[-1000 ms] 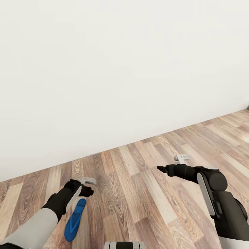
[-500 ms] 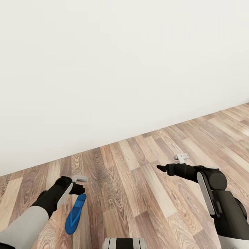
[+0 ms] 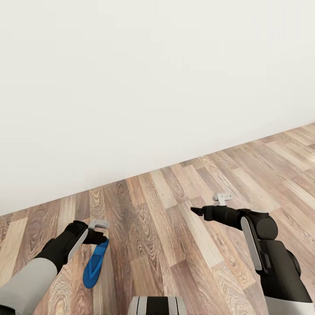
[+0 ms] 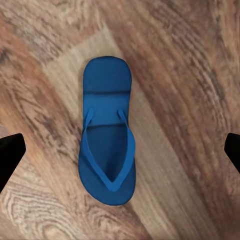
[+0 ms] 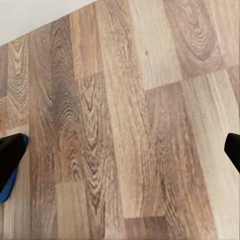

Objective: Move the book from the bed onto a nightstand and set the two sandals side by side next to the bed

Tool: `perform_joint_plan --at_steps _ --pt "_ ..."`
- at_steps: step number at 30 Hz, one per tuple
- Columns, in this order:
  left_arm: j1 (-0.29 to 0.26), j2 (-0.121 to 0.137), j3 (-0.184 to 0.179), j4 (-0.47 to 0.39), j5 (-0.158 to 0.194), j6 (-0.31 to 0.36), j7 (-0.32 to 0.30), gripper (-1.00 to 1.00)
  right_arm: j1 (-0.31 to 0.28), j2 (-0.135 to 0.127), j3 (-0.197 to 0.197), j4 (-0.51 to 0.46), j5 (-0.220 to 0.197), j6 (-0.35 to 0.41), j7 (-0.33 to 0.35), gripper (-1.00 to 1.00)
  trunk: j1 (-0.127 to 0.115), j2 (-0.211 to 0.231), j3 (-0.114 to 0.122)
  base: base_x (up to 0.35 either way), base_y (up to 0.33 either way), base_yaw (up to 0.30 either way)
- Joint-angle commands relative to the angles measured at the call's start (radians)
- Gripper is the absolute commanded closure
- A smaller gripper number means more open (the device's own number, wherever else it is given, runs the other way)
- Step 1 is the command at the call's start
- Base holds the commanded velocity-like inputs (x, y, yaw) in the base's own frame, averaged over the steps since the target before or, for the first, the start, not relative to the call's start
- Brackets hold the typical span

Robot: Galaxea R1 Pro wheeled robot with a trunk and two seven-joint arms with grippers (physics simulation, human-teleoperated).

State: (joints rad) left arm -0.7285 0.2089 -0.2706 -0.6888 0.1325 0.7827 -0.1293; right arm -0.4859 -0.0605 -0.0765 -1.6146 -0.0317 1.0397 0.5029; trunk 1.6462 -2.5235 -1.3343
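bare wood-plank floor (image 3: pixel 175 227) runs up to a plain white wall (image 3: pixel 131 87), nothing blocking. one blue sandal (image 4: pixel 107 145) lies flat on the floor, straps up, directly under the spread left pincer (image 3: pixel 99 238), apart from it i think. right pincer (image 3: pixel 195 211) spread over bare planks, well apart from the sandal.

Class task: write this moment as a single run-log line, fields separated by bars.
scene: wood floor, white wall | left hand: open, above blue sandal lying flat on floor | right hand: open, over bare floor | sandal: not gripped
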Motion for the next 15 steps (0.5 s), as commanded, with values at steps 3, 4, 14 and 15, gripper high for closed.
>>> perform_joint_plan --at_steps 3,4,14,15 --pt "-0.017 0.002 -0.007 0.007 -0.002 0.004 -0.004 -1.00 -0.001 0.007 -0.001 -0.001 -0.002 0.005 0.000 -1.00 0.001 -0.001 -0.012 0.000 0.000 0.000" --pt "-0.019 0.002 -0.007 0.009 -0.004 0.004 -0.005 -1.00 -0.001 0.009 -0.001 -0.001 -0.002 0.005 0.000 -1.00 0.002 -0.001 -0.016 0.000 0.000 0.000" --pt "-0.044 0.001 -0.003 0.008 -0.024 0.021 -0.025 -1.00 0.005 0.009 0.006 -0.002 0.001 0.002 0.007 -1.00 0.006 -0.003 -0.051 0.000 0.000 0.000" --pt "-0.038 -0.004 0.002 0.002 -0.029 0.026 -0.026 -1.00 0.011 0.003 0.011 -0.002 0.001 0.002 0.012 -1.00 0.006 -0.003 -0.051 0.000 0.000 0.000"
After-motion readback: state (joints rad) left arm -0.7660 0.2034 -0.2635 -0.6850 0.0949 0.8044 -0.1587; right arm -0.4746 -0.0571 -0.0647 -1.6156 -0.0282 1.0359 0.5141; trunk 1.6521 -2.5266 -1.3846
